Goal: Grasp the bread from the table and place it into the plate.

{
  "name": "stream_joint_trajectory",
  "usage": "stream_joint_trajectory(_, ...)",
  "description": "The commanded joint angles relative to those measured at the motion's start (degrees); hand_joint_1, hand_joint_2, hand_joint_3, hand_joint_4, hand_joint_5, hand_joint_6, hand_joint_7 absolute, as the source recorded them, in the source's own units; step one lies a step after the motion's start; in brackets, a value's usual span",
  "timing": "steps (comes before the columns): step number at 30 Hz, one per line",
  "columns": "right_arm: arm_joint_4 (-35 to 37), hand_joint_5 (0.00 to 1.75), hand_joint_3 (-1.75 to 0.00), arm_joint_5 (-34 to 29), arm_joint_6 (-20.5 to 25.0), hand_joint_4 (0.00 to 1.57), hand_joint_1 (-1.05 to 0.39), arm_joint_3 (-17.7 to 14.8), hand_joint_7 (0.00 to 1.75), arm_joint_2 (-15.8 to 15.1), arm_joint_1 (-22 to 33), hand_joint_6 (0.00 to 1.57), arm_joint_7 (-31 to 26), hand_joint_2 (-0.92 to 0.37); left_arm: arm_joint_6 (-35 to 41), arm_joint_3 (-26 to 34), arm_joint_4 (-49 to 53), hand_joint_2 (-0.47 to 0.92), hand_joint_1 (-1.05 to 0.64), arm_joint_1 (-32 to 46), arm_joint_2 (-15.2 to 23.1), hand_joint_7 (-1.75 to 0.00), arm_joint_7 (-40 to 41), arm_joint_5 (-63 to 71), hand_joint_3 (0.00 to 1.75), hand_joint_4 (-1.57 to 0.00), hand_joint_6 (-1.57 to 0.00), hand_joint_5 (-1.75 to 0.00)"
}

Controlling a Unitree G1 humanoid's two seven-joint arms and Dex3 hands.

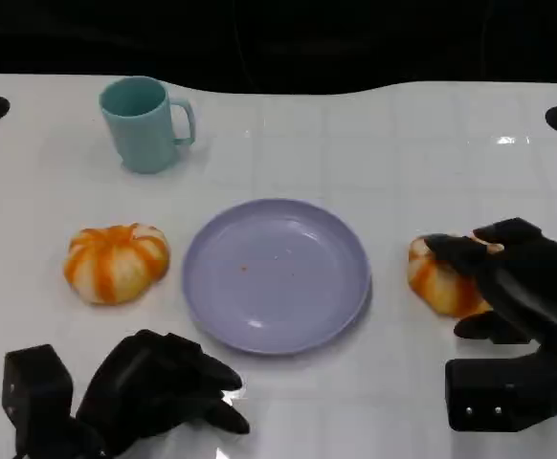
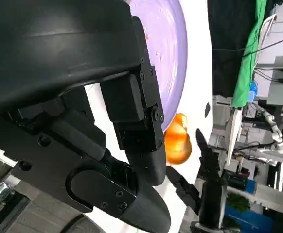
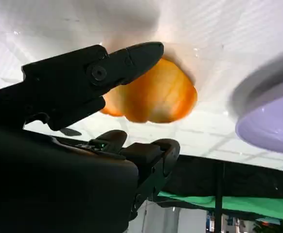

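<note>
Right hand (image 1: 513, 277) has its fingers draped around the bread (image 1: 438, 284) at frame right (grip not sealed, looks like), next: close, lift, swing left to the plate (image 1: 216, 316).

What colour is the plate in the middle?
Pale lilac-purple plate, plain apart from a few tiny specks; clearest in the head view.

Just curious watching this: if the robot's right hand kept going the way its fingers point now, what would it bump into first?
Most likely the bread right of the plate: the right hand already reaches over it, fingers across its top. Whether they touch it is unclear.
</note>
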Motion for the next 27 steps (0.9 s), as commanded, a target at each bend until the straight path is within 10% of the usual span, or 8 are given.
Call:
stream_joint_trajectory(1, 4.9, 0.3, -0.01, 1.4, -0.3, 0.47, -0.38, 1.3, 0.03, 0.5, -2.7, 0.48, -2.0, -0.86, -0.1, 0.1, -0.9, 0.77, -1.05, 0.6, 0.8, -0.03, 0.1, 0.1, 0.0, -1.57, -1.57, -0.24)
stream_joint_trajectory(7, 11.1, 0.46, 0.0, 1.7, -2.6, 0.8, -0.21, 3.1, 0.08, 0.9, -4.9, 0.68, -8.8, -0.85, 0.1, 0.1, -1.2, 0.76, -1.05, 0.9, 0.8, -0.03, -0.1, -0.2, 0.0, -1.57, -1.57, -0.24)
stream_joint_trajectory(10, 13.2, 1.28, 0.0, 1.6, -4.0, 0.67, -0.15, 3.9, 0.05, 0.7, -5.6, 0.8, -12.4, -0.86, 0.1, 0.1, -1.5, 0.76, -1.05, 1.2, 0.8, -0.03, 0.0, -0.1, 0.0, -1.57, -1.57, -0.24)
stream_joint_trajectory(12, 14.4, 1.5, -0.01, 1.6, -4.8, 0.66, -0.11, 4.5, 0.06, 0.6, -6.1, 0.87, -14.2, -0.87, 0.1, 0.0, -1.6, 0.77, -1.05, 1.2, 0.8, -0.02, 0.1, 0.0, 0.0, -1.57, -1.57, -0.23)
stream_joint_trajectory(18, 17.8, 1.28, -0.08, 2.5, -10.9, 0.97, -0.12, 4.8, 0.11, 0.5, -7.0, 1.16, -23.0, -0.92, 0.7, -0.1, -2.3, 0.77, -1.05, 1.6, 0.9, -0.02, 0.2, 0.0, 0.0, -1.57, -1.57, -0.23)
stream_joint_trajectory(19, 18.3, 1.38, -0.27, 2.6, -12.4, 0.99, -0.1, 4.7, 0.25, 0.5, -7.1, 1.27, -25.0, -0.85, 0.9, -0.1, -2.5, 0.76, -1.05, 1.6, 0.9, -0.02, 0.2, -0.1, 0.0, -1.57, -1.57, -0.23)
stream_joint_trajectory(23, 19.8, 1.72, -1.06, 2.7, -15.4, 0.94, -0.05, 4.7, 1.52, 0.9, -7.9, 0.89, -31.2, -0.42, 1.3, -0.1, -2.9, 0.76, -1.05, 1.8, 0.9, -0.02, 0.2, -0.1, 0.0, -1.57, -1.57, -0.23)
stream_joint_trajectory(27, 18.7, 1.75, -1.18, 3.5, -16.0, 0.95, -0.04, 4.3, 1.74, 1.2, -8.3, 0.77, -32.5, -0.32, 0.9, -0.2, -2.8, 0.77, -1.05, 1.7, 0.9, -0.03, 0.3, 0.2, 0.0, -1.57, -1.57, -0.23)
